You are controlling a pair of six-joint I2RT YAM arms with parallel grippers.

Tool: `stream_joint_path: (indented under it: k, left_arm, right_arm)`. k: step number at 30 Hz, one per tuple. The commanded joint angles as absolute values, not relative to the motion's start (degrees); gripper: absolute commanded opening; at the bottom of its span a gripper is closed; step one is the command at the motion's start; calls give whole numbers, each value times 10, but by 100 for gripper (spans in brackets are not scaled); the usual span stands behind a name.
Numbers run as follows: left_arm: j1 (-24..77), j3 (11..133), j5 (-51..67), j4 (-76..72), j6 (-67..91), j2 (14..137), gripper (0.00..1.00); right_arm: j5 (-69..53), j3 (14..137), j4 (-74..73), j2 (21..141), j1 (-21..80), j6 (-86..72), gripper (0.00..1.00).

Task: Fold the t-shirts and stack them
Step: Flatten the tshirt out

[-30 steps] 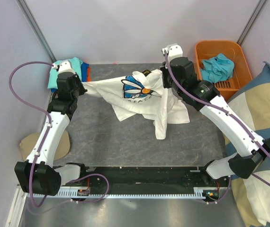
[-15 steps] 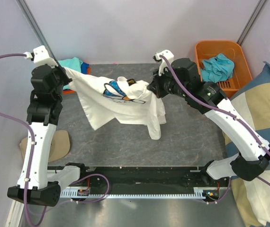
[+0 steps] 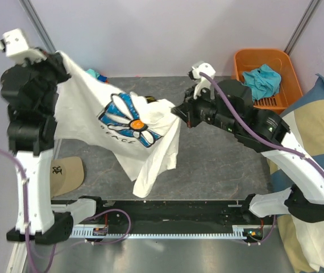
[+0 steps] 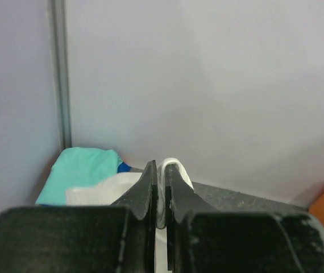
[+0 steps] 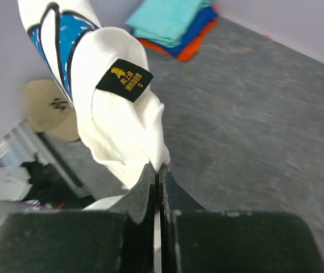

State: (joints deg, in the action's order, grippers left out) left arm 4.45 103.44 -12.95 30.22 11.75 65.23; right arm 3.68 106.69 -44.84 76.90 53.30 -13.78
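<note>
Top external view, surface: grey stone-patterned table top, bare in the middle and on the right.
Shirt: large white cotton t-shirt with a blue-orange flower print, clear of the table and slung in the air between the two arms. Print faces up, and a loose tail dangles toward the near edge.
Long axis: held edge runs from the far-left corner across to mid-table. Left end looks the higher one.
Left gripper: pressed together on a fold of white cloth. The left wrist view shows the cloth sandwiched between the fingers.
Right gripper: pinching bunched cloth at the collar.
Basket: orange plastic basket at far right, with a crumpled teal tee inside.
Stack: folded teal, blue and orange tees in the far-left corner, behind the hanging shirt and apart from it.
Cap: tan cap on the left, beside the left arm.
Label: black woven neck label just above the right fingertips.
Judgement: bare table lies below and to the right of the hanging shirt. Laying it flat likely needs both ends levelled and pulled apart along that axis.
</note>
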Motion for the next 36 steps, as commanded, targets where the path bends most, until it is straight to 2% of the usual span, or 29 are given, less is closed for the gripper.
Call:
stream_joint_path:
  k: [1,4,5,7,12,17,22,25,28,29,30,31,32,36]
  left_arm:
    - [44,978,-27,175,147,813,2]
    - [56,979,-3,109,174,942,2]
    - [69,1008,-3,102,178,1019,2]
    - [85,1049,-3,92,178,1091,2]
    - [144,1228,24,83,160,1330,2]
    - [203,1390,2,71,117,1443,2]
    - [221,1383,23,-27,141,1458,2]
    - [231,1381,43,-32,144,1460,3]
    - [234,1330,35,-40,147,1434,38]
    - [234,1317,27,-40,147,1409,67]
    - [233,1302,8,-40,146,1394,79]
    - [231,1267,2,-35,144,1375,96]
    - [229,1245,-18,-34,142,1355,100]
    - [220,1110,-108,-22,142,1193,100]
  right_arm:
    - [234,925,-434,737,517,-164,0]
    - [243,790,-374,744,475,-184,0]
    - [243,762,-349,751,454,-192,0]
    - [234,698,-330,778,436,-208,0]
    - [252,625,-279,824,432,-236,0]
    - [286,618,-275,830,432,-266,0]
    - [319,606,-285,820,432,-290,0]
    - [325,600,-287,819,432,-294,0]
    - [341,598,-288,813,433,-298,0]
    - [344,598,-288,811,432,-299,0]
    - [346,599,-288,807,432,-299,0]
    - [347,601,-287,805,432,-299,0]
    - [346,602,-288,804,432,-297,0]
    - [340,611,-288,811,432,-292,0]
